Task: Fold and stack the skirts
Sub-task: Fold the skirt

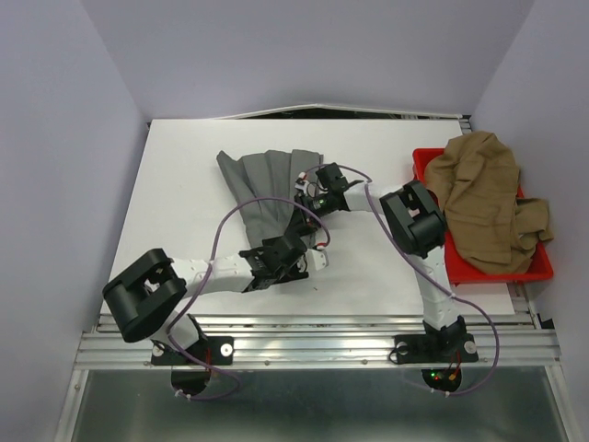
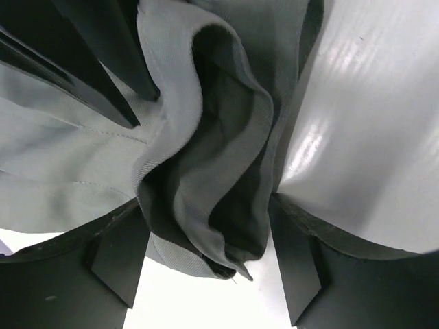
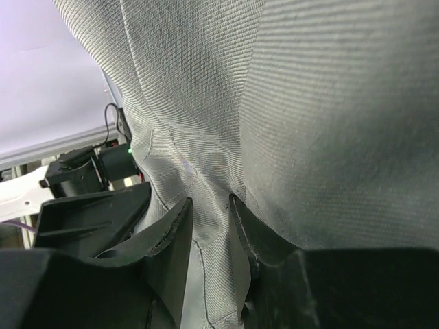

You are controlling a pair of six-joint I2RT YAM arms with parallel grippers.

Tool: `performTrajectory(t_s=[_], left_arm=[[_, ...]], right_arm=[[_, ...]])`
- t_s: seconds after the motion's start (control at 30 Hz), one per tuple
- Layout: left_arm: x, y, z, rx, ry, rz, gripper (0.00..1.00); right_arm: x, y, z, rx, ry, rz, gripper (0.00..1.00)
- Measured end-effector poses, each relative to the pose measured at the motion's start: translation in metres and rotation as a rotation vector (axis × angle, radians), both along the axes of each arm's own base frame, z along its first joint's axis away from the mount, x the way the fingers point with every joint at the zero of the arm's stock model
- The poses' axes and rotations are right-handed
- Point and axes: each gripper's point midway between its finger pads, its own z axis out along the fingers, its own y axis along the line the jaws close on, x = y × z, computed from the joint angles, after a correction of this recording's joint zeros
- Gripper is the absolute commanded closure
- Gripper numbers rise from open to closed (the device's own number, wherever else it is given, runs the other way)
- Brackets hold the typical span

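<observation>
Left pincer (image 2: pixel 206 247) still closing, right pincer (image 3: pixel 209 236) clamped on grey skirt (image 1: pixel 260 187) folds; I'd carry both evenly, cloth taut between

A grey skirt (image 1: pixel 258 189) is laid on the white table (image 1: pixel 184 198) near its middle; a red tray (image 1: pixel 541 269) is set at the right edge.

Your grey pleated skirt (image 1: pixel 262 184) lies fanned on the bench (image 1: pixel 184 175), near edge bunched in folds. Your tan skirt (image 1: pixel 483 198) sits crumpled, far right
</observation>
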Motion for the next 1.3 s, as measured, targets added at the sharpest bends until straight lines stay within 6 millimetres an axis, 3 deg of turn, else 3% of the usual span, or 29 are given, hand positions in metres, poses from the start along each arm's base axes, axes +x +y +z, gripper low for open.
performTrajectory(t_s=[0.13,0.23,0.53,0.73,0.9,1.07,1.2,1.3], left_arm=[[0.007,-0.007,-0.002,0.005,-0.029,-0.025,0.38],[0.01,-0.008,-0.005,0.011,-0.03,-0.041,0.64],[0.007,-0.005,-0.013,0.046,0.032,-0.078,0.96],[-0.004,-0.004,-0.005,0.041,0.113,-0.102,0.98],[-0.019,-0.014,0.023,0.001,0.199,-0.157,1.0],[-0.044,-0.022,0.048,-0.019,0.336,-0.234,1.0],[-0.065,-0.025,0.061,-0.029,0.44,-0.288,1.0],[-0.082,-0.022,0.067,-0.027,0.522,-0.321,1.0]], right_arm=[[0.001,0.001,-0.001,0.003,0.016,0.016,0.66],[0.0,0.001,-0.002,0.002,0.018,0.018,0.67],[-0.001,0.0,-0.003,0.003,0.017,0.022,0.69],[-0.013,-0.004,-0.004,0.01,0.044,0.036,0.69],[-0.032,-0.012,-0.002,-0.008,0.076,0.047,0.68],[-0.041,-0.013,0.008,-0.029,0.052,0.079,0.54],[-0.021,-0.01,0.03,-0.053,-0.06,0.07,0.51],[0.015,-0.008,0.057,-0.046,-0.178,0.044,0.5]])
